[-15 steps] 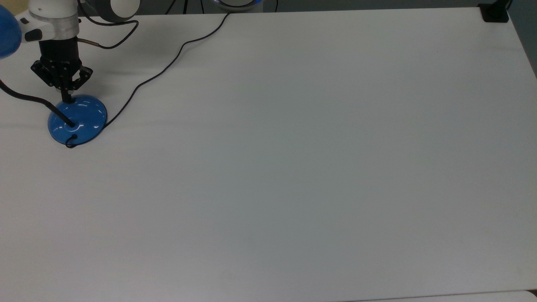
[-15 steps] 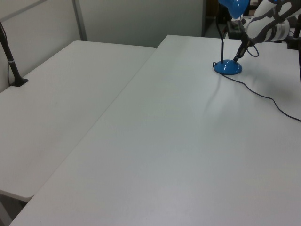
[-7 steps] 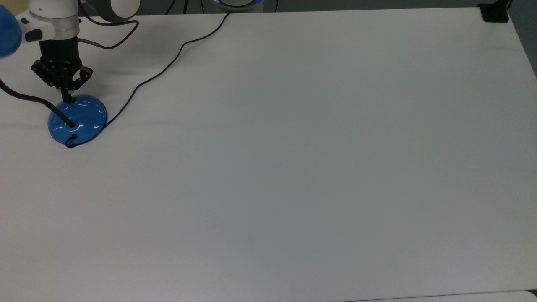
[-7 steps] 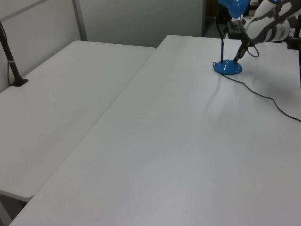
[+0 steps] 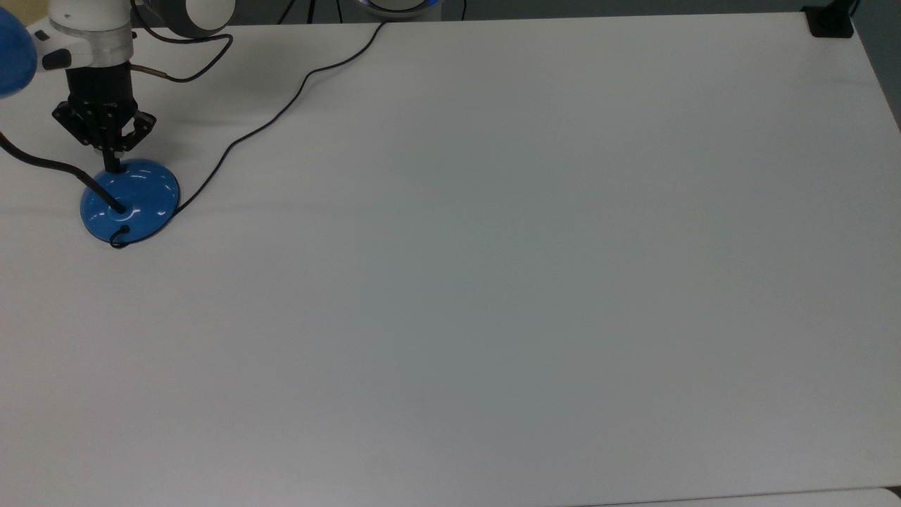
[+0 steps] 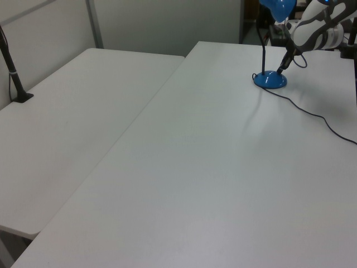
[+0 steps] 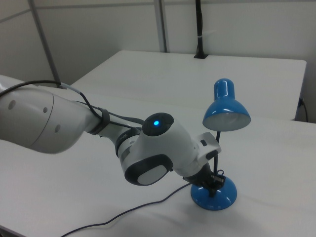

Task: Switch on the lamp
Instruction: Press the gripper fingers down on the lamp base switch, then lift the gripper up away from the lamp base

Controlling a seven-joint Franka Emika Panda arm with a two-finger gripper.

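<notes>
The lamp stands at the top view's far left, with its glossy blue dome base [image 5: 134,201] on the white table. Its black gooseneck [image 5: 49,167] bends off toward the blue shade [image 5: 10,53] at the frame edge. My gripper [image 5: 111,167] points down with its fingers shut together, tips touching the base. The left view has the base [image 6: 270,80] at the far right, with the gripper [image 6: 280,68] against it. In the right view the shade [image 7: 226,111] faces down above the base [image 7: 215,195], and the arm hides part of the gripper [image 7: 213,181]. No switch is visible.
The lamp's thin black cord [image 5: 281,113] runs from the base across the white table [image 5: 493,282] to its far edge. A black clamp [image 5: 829,21] sits at the top view's upper right corner. A second white table [image 6: 67,128] adjoins on the left view's left.
The gripper has not moved. The lamp and its cord have not moved.
</notes>
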